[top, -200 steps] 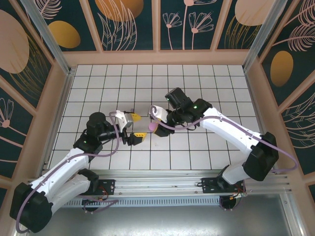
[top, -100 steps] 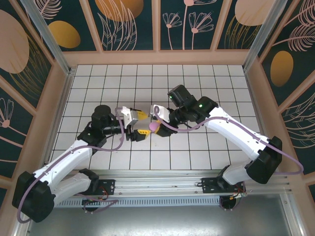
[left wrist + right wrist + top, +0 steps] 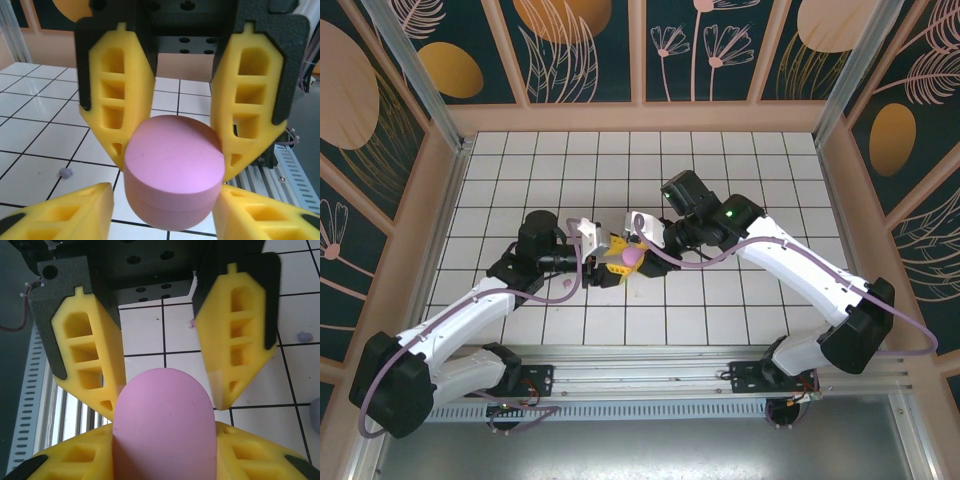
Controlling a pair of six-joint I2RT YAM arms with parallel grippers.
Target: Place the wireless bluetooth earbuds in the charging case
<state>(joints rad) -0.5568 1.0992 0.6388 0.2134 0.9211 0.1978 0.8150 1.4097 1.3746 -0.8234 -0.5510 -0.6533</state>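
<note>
Right gripper (image 3: pixel 162 432) is clamped on pink charging case (image 3: pixel 172 165) over the counter (image 3: pixel 720 180). Left gripper (image 3: pixel 165 195) flanks same case; grip cannot be confirmed.

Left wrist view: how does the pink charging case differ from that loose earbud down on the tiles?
Size: the charging case is far bigger than the earbud, which is a tiny nub.
Colour: the charging case is solid pink, the earbud a pale purple-grey.
Pose: the charging case is clamped in the right hand, while the earbud lies loose on the tiles, with nothing touching it.
Both are rounded and pastel.
</note>
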